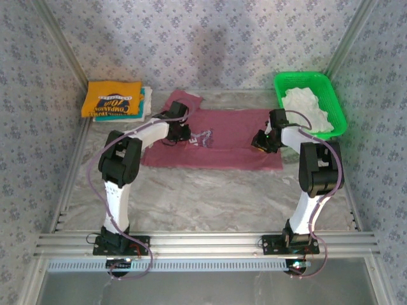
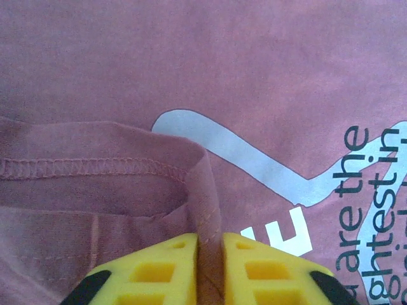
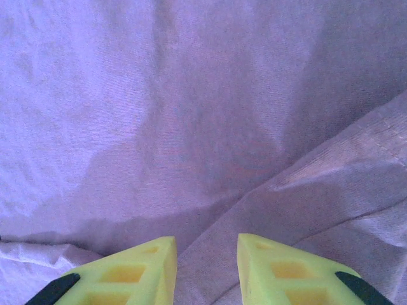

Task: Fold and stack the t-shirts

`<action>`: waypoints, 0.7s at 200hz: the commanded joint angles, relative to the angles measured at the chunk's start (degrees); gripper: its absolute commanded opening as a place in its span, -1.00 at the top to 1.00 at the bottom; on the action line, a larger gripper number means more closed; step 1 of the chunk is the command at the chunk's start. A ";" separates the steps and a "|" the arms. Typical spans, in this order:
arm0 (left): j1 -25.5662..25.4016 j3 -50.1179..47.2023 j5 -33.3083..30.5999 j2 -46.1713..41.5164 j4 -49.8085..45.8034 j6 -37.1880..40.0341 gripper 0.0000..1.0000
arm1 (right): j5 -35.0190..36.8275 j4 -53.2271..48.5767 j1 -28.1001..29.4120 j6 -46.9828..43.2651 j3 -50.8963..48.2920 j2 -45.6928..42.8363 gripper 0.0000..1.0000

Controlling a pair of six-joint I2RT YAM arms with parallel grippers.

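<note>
The maroon shirt [image 1: 210, 143] lies spread mid-frame on the bench [image 1: 210, 190], and the left pincer [image 2: 210, 244], at its left part, is closed narrow on a raised fold (just beside the pale print). The right pincer [image 3: 206, 251] sits low on the shirt's right end, fingers slightly apart with cloth in the gap; whether it grips I cannot tell. A yellow shirt [image 1: 113, 98] lies upper left, a white shirt [image 1: 308, 108] in the basket [image 1: 302, 77] upper right.
</note>
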 commanded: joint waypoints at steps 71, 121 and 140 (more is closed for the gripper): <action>-2.53 18.39 -5.21 8.63 -14.12 5.41 0.82 | -0.95 -1.55 -0.71 -0.84 -0.50 -0.42 0.34; -5.20 27.90 -11.20 11.83 -23.14 11.51 0.26 | -1.59 -1.53 -0.71 -0.82 -0.47 -0.41 0.32; -5.43 21.41 -11.95 6.01 -18.28 10.89 0.16 | -1.29 -1.70 -0.71 -0.93 -0.44 -0.55 0.32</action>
